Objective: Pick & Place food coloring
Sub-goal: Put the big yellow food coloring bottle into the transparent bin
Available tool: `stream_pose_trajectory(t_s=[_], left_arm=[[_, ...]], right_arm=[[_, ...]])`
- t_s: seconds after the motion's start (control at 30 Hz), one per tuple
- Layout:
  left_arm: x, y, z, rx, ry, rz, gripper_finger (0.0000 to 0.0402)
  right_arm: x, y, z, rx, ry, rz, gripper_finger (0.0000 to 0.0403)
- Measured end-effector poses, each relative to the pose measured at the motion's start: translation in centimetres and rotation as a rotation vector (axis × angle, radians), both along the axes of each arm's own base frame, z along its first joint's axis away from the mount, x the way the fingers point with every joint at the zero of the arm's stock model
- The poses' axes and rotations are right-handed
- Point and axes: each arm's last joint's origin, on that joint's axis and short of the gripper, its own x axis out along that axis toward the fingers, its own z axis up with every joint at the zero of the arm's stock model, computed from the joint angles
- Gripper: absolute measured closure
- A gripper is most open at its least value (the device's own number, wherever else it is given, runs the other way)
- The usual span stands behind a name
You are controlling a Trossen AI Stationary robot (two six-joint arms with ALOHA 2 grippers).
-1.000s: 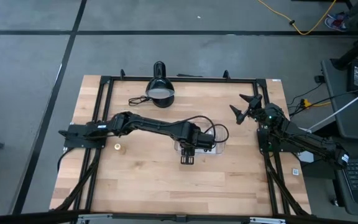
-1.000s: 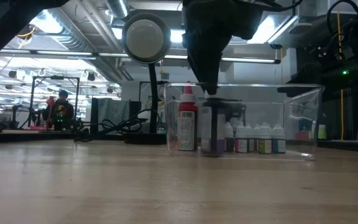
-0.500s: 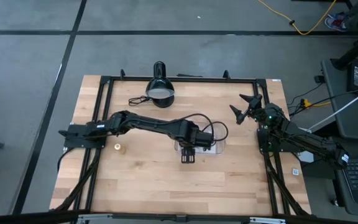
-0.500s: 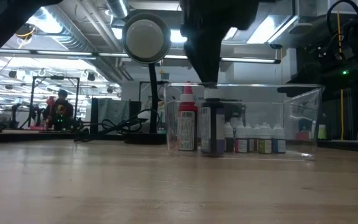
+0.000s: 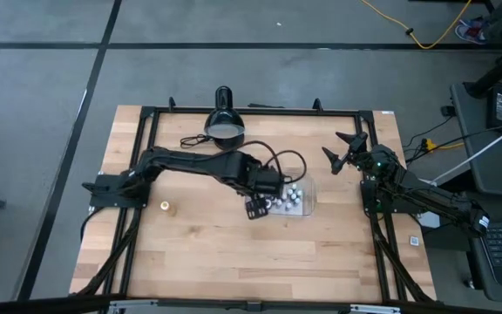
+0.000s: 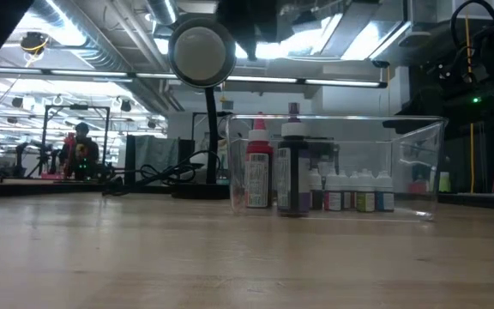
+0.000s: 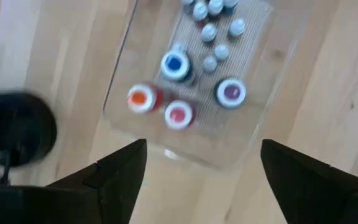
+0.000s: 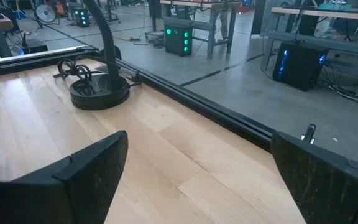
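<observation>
You are looking down past the left gripper (image 7: 201, 171), whose two dark fingers (image 7: 114, 177) stand wide apart with nothing between them. Below lies the clear rectangular plastic tray (image 7: 244, 140) on the pale wooden table (image 7: 340, 81). Inside it you see four larger food coloring bottles: a blue-topped (image 7: 174, 64), an orange-topped (image 7: 140, 98), a red-topped (image 7: 178, 114) and a purple-topped (image 7: 231, 92) one. Several small pale-capped bottles (image 7: 209, 32) cluster just beside them. A blurred black round object (image 7: 17, 137) sits on the table, apart from the tray.
</observation>
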Motion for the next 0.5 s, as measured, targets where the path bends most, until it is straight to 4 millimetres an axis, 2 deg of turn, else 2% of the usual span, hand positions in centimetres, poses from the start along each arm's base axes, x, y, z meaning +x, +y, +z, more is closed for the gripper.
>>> stream_pose_trajectory(t_s=[0.17, 0.3, 0.5], left_arm=[[-2.2, -0.2, 2.3, -0.016, -0.006, 0.053, 0.0085], [-3.5, -1.1, 3.5, -0.001, -0.037, 0.06, 0.0088], [-5.6, -1.7, 1.1, 0.031, 0.037, 0.096, 0.0089]], right_arm=[[0.0, 0.0, 0.0, 0.0, 0.0, 0.0, 0.0008], [0.0, 0.0, 0.0, 0.0, 0.0, 0.0, 0.0008], [0.0, 0.0, 0.0, 0.0, 0.0, 0.0, 0.0008]])
